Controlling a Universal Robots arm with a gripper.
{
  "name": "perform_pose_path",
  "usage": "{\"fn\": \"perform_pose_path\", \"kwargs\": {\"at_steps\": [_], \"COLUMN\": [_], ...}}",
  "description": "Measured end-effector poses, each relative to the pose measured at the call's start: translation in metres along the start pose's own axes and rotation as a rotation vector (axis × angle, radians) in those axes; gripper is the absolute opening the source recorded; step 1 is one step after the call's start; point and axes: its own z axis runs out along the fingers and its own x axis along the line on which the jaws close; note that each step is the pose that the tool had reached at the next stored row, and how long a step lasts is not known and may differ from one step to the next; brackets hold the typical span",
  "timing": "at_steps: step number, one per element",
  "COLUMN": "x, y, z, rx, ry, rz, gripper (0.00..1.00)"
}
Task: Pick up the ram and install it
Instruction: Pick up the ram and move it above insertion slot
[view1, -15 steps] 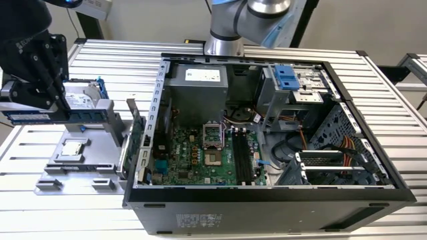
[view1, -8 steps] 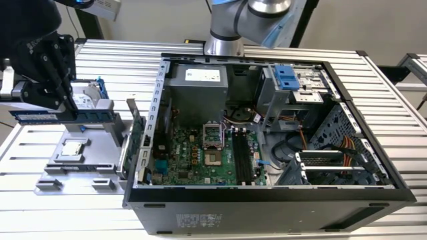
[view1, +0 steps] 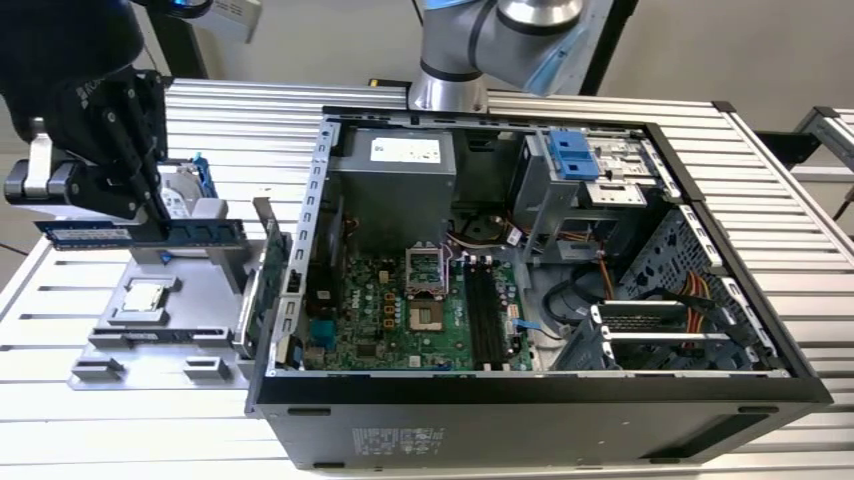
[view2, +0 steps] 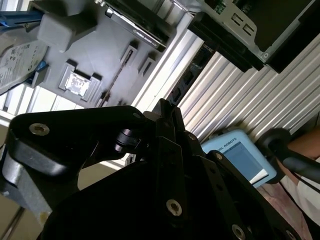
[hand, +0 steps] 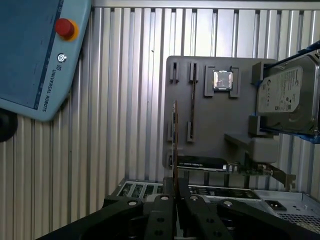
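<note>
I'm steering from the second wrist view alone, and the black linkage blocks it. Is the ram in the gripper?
Observer: Yes. In the exterior view the gripper is shut on the ram, held level above the grey holder.
Operator: Is it over the computer case?
Observer: No, it hangs beside the computer case, toward the exterior view's left.
Operator: Are the memory slots free?
Observer: The long black slots on the motherboard look empty.
</note>
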Motion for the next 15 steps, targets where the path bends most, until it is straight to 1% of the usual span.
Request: {"fn": "perform_pose_path", "kwargs": {"at_steps": [15], "x": [0.0005], "y": [-0.0163], "z": [-0.0002], "rx": [-0.0002], "ry": [0.0000], "rz": [0.000], "gripper": [0.00]}}
